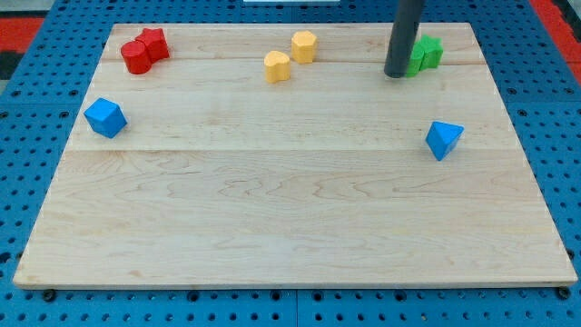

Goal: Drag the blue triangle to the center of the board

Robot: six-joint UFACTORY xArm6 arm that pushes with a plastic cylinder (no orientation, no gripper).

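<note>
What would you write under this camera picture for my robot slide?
My tip rests beside the green blocks, above the blue triangle waiting at the board's right.

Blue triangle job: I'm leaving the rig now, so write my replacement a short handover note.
My tip rests near the view's top right, just left of the green blocks, well above the blue triangle and not touching it.
Blue triangle sits near the board's right edge.
Done: nothing yet; the triangle is not at the center.
Left: bring the tip to the triangle's right side and push it leftward to the center.
</note>
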